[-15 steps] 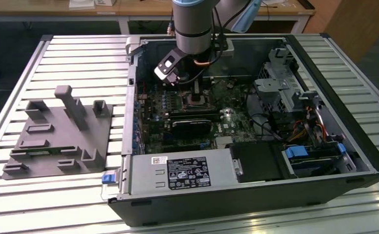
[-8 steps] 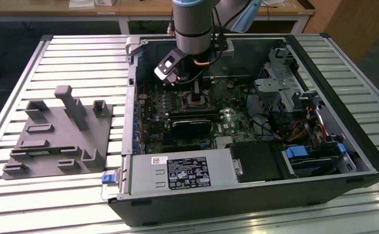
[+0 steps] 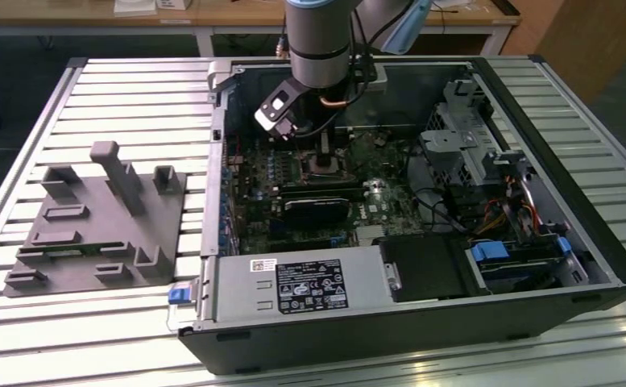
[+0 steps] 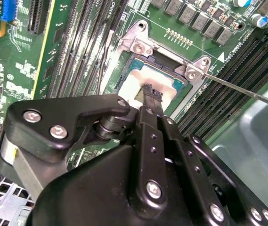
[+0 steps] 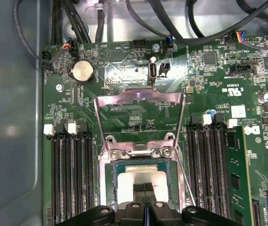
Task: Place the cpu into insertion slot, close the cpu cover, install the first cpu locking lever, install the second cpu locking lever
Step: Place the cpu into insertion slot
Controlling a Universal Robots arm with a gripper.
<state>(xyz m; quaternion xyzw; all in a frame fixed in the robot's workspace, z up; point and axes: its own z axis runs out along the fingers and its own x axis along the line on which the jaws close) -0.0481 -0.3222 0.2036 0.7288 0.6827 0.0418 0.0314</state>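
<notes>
While the cpu (image 5: pixel 128 181) lies in the insertion slot (image 5: pixel 111 175) | jaws pressed together over its face | cpu cover (image 5: pixel 138 100) open

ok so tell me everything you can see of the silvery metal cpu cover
The silvery square metal cpu cover is a thin shiny frame plate with a large square window; green circuit board shows through it. It is swung open, off the dark square insertion slot, joined at the slot's edge by a bar with two screws. How steeply it stands cannot be told. Nothing grips it: the black gripper is at the pale cpu lying in the slot.
</notes>
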